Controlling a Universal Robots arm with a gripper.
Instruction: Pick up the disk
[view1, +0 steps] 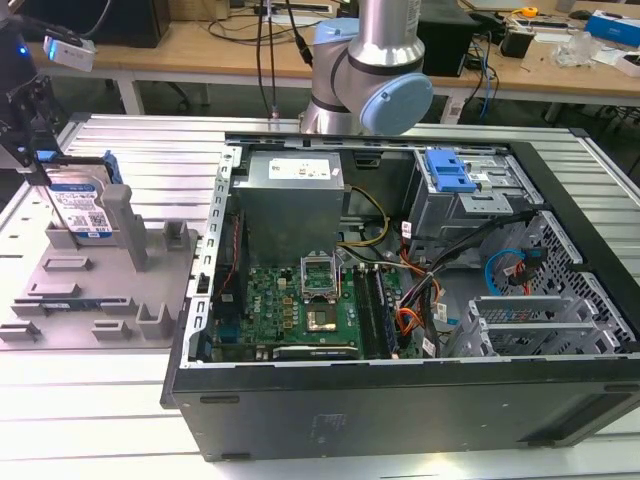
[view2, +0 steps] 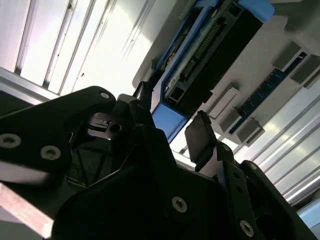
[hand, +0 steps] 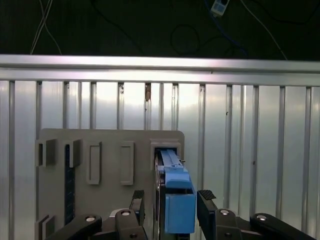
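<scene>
Disk (view1: 80, 210) status: stands on edge in a slot of the grey holder (view1: 100, 290), at the exterior view's upper left. Faces the camera with its white-and-blue label, blue rail along the upper edge. Leans on nothing visible; sits just beside an upright grey post of the holder. Not lifted yet.

Gripper (view1: 40, 172): hangs to the upper left of the disk in the exterior view, tips down at the disk's upper edge.

First wrist view: gripper (hand: 171, 199) straddles the blue rail end of the disk (hand: 177, 195), one black finger (hand: 138, 200) on each side. Shows a slim gap on one side, close to touching on the other. Jaws partly open, clamped on nothing. Grey holder (hand: 110, 140) lies flat on the slatted aluminium table (hand: 250, 150).

Second wrist view: same straddle, gripper (view2: 172, 120) around the disk's (view2: 167, 112) blue corner, rubber pad (view2: 200, 140) just off the rail.

Elsewhere in the exterior view: open computer case (view1: 400, 420) just beside the holder, toward the exterior view's right. Arm (view1: 375, 70) rises behind the case.
</scene>
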